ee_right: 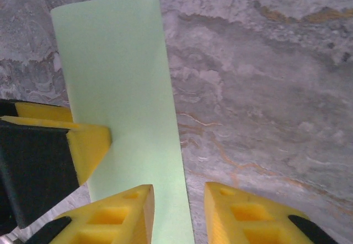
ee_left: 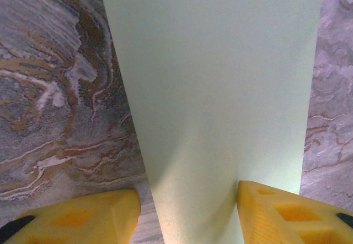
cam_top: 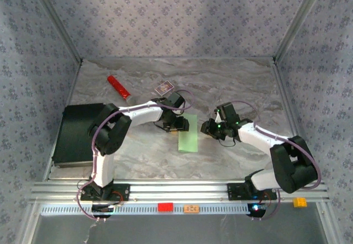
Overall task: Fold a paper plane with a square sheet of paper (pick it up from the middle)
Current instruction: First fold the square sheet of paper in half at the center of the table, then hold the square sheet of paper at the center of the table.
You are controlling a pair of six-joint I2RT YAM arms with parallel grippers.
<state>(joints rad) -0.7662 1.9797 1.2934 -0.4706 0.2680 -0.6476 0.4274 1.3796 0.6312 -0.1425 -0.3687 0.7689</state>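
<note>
Right gripper (ee_right: 179, 191): jaws narrow, not shut, just right of the paper (ee_right: 121, 90). Left gripper (ee_left: 187, 200) straddles paper; grip unclear. Looks half-folded; next needs corner pinch.

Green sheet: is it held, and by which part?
Cannot tell: left gripper sits at the left long edge of the sheet, right gripper open just short of its right edge.

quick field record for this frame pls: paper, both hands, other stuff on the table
paper: pale green, narrow rectangle, lying mid-table between the arms
left hand: open, straddling the paper
right hand: open, just right of the paper's long edge
plane: no point or ridge yet
other: red cylinder and small box at the back, black board on the left
</note>
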